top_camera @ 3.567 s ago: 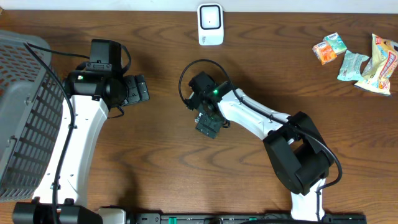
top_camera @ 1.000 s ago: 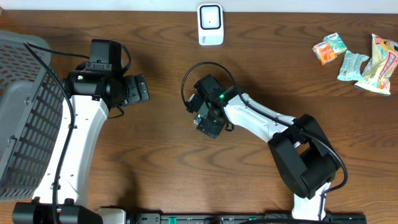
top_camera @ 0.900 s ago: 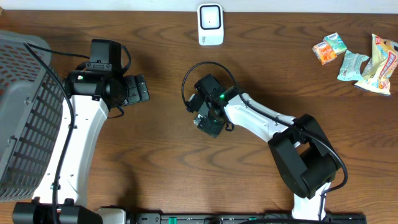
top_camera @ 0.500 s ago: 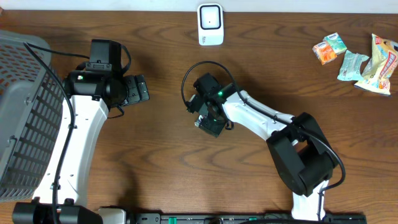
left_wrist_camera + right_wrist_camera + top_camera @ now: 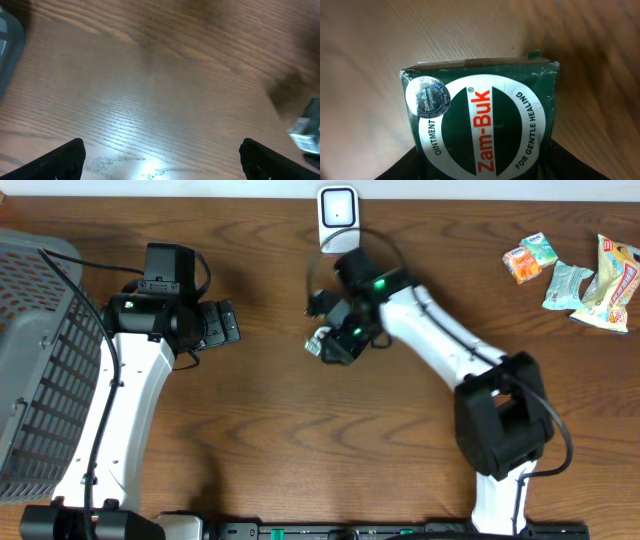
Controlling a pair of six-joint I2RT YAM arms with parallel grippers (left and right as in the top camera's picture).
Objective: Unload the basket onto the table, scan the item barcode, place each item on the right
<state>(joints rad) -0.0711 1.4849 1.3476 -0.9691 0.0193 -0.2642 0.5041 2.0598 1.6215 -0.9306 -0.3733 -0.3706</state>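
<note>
My right gripper (image 5: 338, 338) is shut on the item, a dark green Zam-Buk ointment box (image 5: 319, 342), held just in front of the white barcode scanner (image 5: 338, 218) at the table's back edge. In the right wrist view the box (image 5: 480, 115) fills the frame between the right gripper's (image 5: 482, 167) dark fingers, its round label and a hologram sticker facing the camera. No barcode shows. My left gripper (image 5: 222, 324) hangs open over bare wood to the left; its wrist view shows the left gripper (image 5: 162, 160) with nothing between the fingers and the box (image 5: 306, 132) at the right edge.
A grey mesh basket (image 5: 40, 360) stands at the left edge. Several snack packets (image 5: 570, 275) lie at the back right corner. Brown wooden tabletop (image 5: 300, 440) stretches between the arms.
My right arm has swung the box from the table's middle up and back toward the scanner. Its jaws have closed further on the box. The left arm has not moved.
</note>
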